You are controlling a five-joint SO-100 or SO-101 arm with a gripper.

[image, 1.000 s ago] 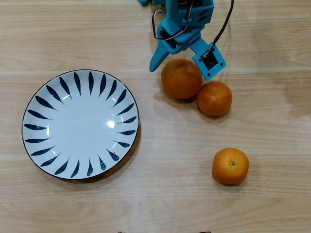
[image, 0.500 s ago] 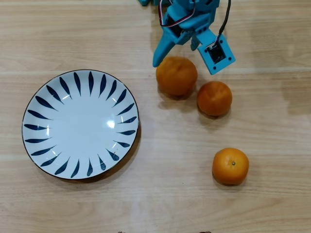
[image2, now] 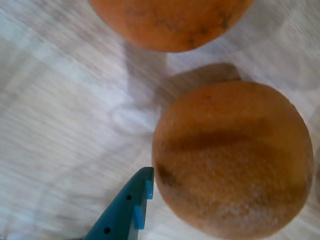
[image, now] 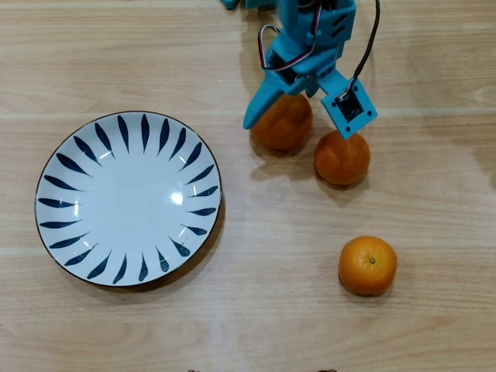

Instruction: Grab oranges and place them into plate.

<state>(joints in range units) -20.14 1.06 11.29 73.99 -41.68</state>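
Overhead, gripper [image: 298, 116] spread wide, straddling the larger orange [image: 283, 124] without holding it; larger orange sits right of the plate [image: 54, 167]. Second orange [image: 342, 159] just beside the larger one, farther from the plate. Third orange [image: 367, 265] well apart, plate's lower right.

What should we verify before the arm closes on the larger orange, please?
1. Fingers apart: ok; the gripper is open in the overhead view.
2. Fingers on both sides of the larger orange: ok in the overhead view; the wrist view shows only one finger.
3. Neighbouring orange clear of the larger one: ok, a gap shows, but the camera mount overlaps it from above.
4. Plate empty: ok.
5. Third orange out of the way: ok.
6. Gripper low enough: cannot tell.
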